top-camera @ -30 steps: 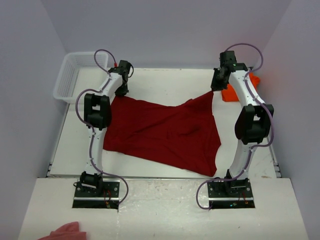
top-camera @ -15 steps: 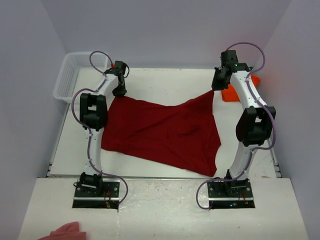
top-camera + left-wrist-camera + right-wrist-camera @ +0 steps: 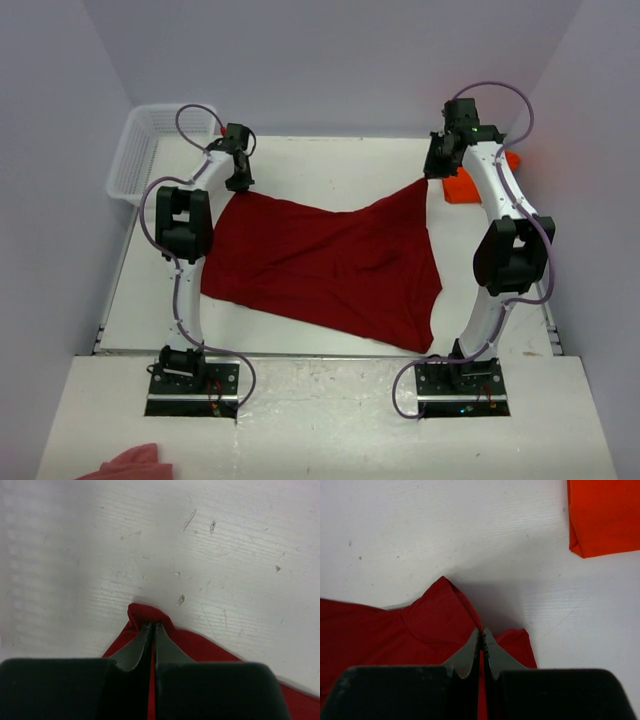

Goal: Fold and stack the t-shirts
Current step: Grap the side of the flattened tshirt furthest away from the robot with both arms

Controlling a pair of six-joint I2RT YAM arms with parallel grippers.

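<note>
The crimson t-shirt (image 3: 320, 265), spread on the tabletop (image 3: 330, 165), is pinched at its 11 o'clock corner by the clenched left gripper (image 3: 151, 630) and at 1 o'clock by the clenched right gripper (image 3: 481, 635); either thin hold could be lost if the cloth is pulled unevenly.

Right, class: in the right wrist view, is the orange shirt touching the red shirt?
No: a strip of bare table lies between the orange shirt and the red shirt.
</note>
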